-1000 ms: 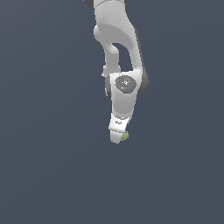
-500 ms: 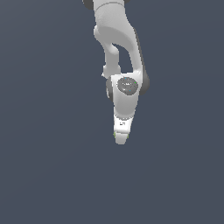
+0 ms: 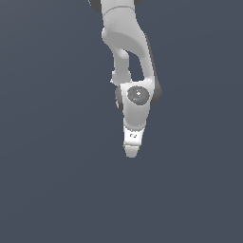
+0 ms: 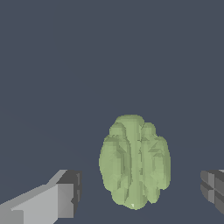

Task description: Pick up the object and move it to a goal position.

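— Between the spread fingers [image 4: 65,199], what lies there?
— Gripper [image 4: 140,192] open, jaws wide; the object [image 4: 134,161], lumpy olive-green, sits in the gap, touching neither pad by the wrist view.

— Step in hand?
— Approach, I judge; grasp not made. Next move calls for settling around it and closing squarely, since the rough round shape may roll.

— And outward?
— Exterior view: gripper [image 3: 131,151] points down, hiding the object save a green sliver [image 3: 125,145] at each side edge. Right finger cut off in wrist view. No goal marker visible; surface featureless.
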Tool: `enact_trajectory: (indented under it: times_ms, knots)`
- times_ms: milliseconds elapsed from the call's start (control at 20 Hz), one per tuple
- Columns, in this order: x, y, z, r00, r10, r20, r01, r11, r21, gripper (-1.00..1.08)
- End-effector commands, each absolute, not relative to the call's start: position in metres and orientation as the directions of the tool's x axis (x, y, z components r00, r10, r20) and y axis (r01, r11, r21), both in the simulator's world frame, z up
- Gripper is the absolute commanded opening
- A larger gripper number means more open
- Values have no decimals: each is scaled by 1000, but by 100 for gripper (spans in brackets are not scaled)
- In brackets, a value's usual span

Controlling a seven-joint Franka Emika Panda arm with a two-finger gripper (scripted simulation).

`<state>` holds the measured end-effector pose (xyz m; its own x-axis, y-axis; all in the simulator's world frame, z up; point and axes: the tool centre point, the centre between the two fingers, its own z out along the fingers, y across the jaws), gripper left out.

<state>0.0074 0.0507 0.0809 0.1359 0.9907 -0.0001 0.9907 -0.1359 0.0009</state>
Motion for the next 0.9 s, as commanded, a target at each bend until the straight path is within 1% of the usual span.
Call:
enact_trajectory:
  times_ms: [0, 250, 500, 550, 850]
  knots:
    - [7, 51, 71, 135, 991, 0, 991, -135, 0, 100]
    - [6, 51, 46, 131, 991, 0, 991, -131, 0, 100]
    - [7, 51, 39, 131, 991, 0, 991, -131, 0, 100]
    - [7, 51, 39, 131, 991, 0, 991, -131, 0, -100]
    - [7, 51, 39, 131, 991, 0, 991, -131, 0, -100]
